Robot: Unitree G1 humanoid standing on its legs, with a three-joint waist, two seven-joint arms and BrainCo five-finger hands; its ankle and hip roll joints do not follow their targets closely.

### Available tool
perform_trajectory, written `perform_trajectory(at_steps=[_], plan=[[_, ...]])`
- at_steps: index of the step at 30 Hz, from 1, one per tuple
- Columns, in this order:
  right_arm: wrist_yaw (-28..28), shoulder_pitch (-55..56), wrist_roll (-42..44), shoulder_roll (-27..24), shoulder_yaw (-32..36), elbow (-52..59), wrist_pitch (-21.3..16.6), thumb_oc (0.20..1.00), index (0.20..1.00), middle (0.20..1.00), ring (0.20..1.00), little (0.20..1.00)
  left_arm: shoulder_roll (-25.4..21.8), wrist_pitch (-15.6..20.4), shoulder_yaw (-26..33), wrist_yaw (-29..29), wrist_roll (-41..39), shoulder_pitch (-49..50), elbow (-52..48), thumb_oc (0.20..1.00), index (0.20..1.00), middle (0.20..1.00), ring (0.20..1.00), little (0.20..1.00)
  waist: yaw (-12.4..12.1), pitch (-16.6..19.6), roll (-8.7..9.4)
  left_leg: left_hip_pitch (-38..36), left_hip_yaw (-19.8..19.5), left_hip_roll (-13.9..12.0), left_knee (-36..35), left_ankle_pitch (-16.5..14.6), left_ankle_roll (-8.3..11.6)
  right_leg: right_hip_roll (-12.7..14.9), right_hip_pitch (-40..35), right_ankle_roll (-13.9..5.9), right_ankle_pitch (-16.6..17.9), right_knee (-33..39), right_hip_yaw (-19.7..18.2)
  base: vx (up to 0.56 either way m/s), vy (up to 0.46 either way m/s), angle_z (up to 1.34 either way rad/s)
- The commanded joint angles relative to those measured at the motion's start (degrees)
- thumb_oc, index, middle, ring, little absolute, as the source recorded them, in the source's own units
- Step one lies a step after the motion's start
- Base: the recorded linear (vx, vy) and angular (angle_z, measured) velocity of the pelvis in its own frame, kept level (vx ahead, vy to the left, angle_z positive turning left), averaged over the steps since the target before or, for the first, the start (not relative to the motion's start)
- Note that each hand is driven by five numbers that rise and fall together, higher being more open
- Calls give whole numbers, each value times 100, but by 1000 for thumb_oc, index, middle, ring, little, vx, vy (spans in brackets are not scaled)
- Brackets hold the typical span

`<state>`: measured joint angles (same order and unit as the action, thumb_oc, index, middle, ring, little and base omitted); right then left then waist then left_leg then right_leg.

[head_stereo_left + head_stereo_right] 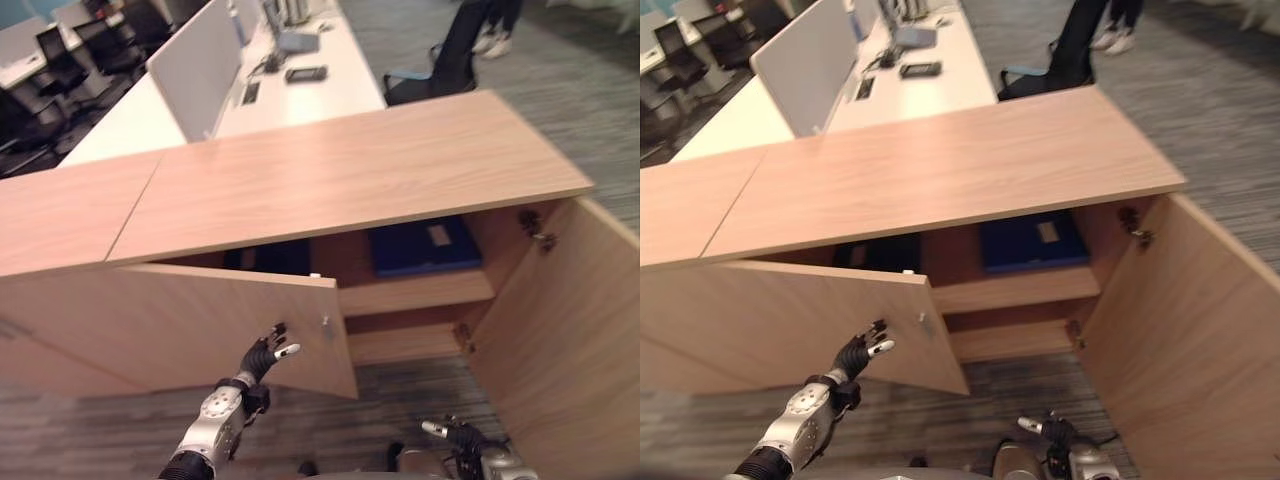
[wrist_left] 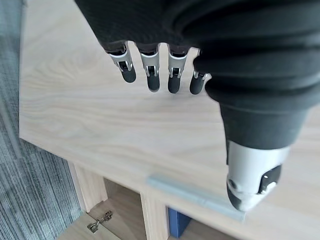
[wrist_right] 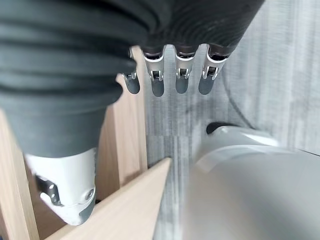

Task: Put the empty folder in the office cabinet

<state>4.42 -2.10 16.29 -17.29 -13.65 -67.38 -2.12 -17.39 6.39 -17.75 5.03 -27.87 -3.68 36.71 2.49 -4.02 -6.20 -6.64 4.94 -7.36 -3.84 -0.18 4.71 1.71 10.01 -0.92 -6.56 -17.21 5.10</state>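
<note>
Long low office cabinet of light wood (image 1: 350, 175), its flat top running across the view, with both doors standing open. The right door (image 1: 560, 340) swings out toward the camera on the right, its metal hinges showing on the inner edge; the left door (image 1: 200, 325) stands partly open in front of the left half and carries a small silver bar handle (image 2: 195, 196) near its free edge. Behind the cabinet, a white office surface (image 1: 290, 85) with a pale divider panel and small dark devices on it, beside it a dark office chair (image 1: 435, 75), and by that the legs and shoes of a person (image 1: 495, 30). Grey striped carpet floor (image 1: 330, 420) lies in front of the cabinet. Inside, a wooden shelf (image 1: 415, 292) bears the flat dark blue folder (image 1: 425, 247), lying in the right compartment under the top board. Left robot hand (image 1: 264, 352), raised close before the outer face of the left door just beside the handle, fingers relaxed and spread, holding nothing. Right robot hand (image 1: 455, 435), held well above the floor by the right door, fingers loosely extended, likewise without load.
</note>
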Motion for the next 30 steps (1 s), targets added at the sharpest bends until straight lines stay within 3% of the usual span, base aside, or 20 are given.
perform_trajectory(at_steps=[1,6,18,30], plan=[[8,-188,-96,-15,-241,76,-140,1000,1000,1000,1000,1000,139,491,52,-99,138,-906,-10,1000,1000,1000,1000,1000,42,132,159,-40,231,301,-116,68,169,671,-1569,-880,570,2212,-192,62,22,-31],[28,-7,-158,20,-235,-6,-100,1000,1000,1000,1000,1000,-134,505,209,-271,155,-1512,519,1000,1000,1000,1000,1000,195,241,259,-173,503,333,-116,-66,106,727,-1546,-967,645,2171,-302,66,39,-41],[65,202,-63,3,-45,-165,-67,1000,1000,1000,1000,1000,-642,458,388,-397,313,-2260,1340,1000,1000,1000,1000,1000,395,337,365,-280,671,403,-116,-210,40,883,-1482,-1127,733,2068,-330,27,42,-7],[-72,103,142,10,542,-332,-40,1000,1000,1000,1000,1000,-26,456,267,-100,177,-848,42,1000,1000,1000,1000,1000,180,186,466,-227,764,465,-116,-268,-81,1064,-1222,-1243,884,1812,-113,-31,16,0]])
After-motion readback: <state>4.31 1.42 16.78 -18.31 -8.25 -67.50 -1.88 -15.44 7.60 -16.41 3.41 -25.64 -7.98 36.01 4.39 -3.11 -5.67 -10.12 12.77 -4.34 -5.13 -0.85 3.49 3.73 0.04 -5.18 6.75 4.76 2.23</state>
